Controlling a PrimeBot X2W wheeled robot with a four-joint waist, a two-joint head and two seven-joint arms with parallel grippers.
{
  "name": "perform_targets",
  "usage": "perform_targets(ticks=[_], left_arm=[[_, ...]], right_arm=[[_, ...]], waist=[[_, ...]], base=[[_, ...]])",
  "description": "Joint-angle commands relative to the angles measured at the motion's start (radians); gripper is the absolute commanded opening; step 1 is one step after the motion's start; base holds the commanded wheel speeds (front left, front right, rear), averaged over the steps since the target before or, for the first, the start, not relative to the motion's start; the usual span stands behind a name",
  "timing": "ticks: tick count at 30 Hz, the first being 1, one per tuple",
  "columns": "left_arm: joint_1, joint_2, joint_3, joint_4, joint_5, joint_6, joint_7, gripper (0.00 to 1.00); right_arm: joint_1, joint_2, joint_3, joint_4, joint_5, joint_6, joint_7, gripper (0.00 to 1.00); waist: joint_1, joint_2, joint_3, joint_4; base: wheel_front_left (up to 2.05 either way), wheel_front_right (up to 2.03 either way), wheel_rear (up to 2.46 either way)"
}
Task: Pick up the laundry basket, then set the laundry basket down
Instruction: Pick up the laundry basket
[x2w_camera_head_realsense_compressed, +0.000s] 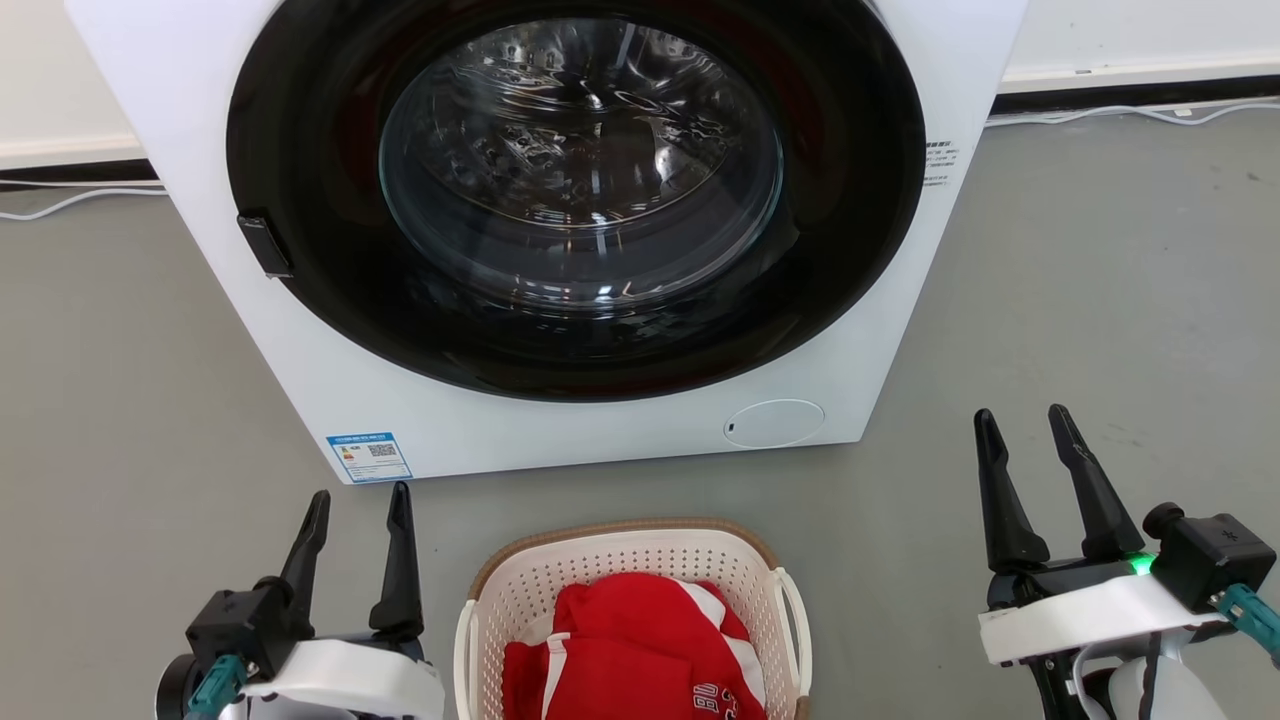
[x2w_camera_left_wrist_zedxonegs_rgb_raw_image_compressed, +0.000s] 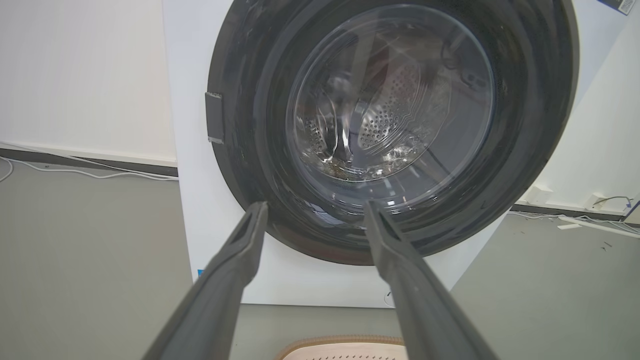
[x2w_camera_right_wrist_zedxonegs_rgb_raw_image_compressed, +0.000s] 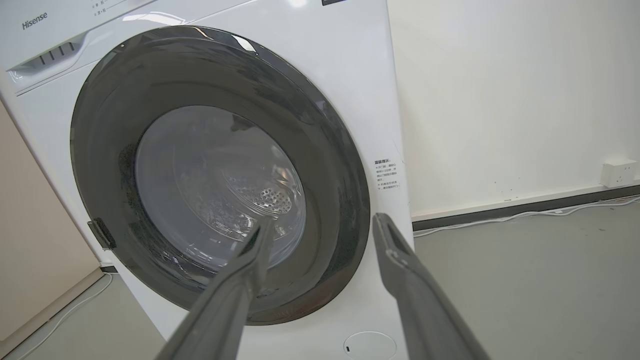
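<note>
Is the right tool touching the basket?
Apart. Head view shows a wide strip of bare floor between the open right tool and the basket.

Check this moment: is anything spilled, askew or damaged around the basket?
Nothing stands out. The laundry basket sits upright on the floor before the closed washing machine, a red garment inside it. The left gripper and right gripper flank it, open, touching nothing.

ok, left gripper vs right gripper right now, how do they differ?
The left gripper sits close beside the left side of the laundry basket; the right gripper stands well off from its right side. In the head view the right gripper sits higher than the left gripper. Shared: both are open, empty, with fingers pointing toward the machine.
</note>
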Motion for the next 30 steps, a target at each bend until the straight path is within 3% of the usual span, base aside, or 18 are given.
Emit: perform_targets(ticks=[1, 30], left_arm=[[-0.057, 0.007, 0.034, -0.021, -0.010, -0.006, -0.005, 1.00], [-0.100, 0.007, 0.041, 0.039, -0.023, -0.032, -0.005, 1.00]], right_arm=[[-0.019, -0.006, 0.016, -0.028, -0.009, 0.007, -0.007, 1.00], [-0.034, -0.015, 0.014, 0.000, 0.000, 0.007, -0.007, 1.00]], waist=[[0.0001, -0.0001, 0.002, 0.000], [0.0001, -0.0001, 0.055, -0.001]], base=[[0.00, 0.00, 0.00], [0.00, 0.00, 0.00]])
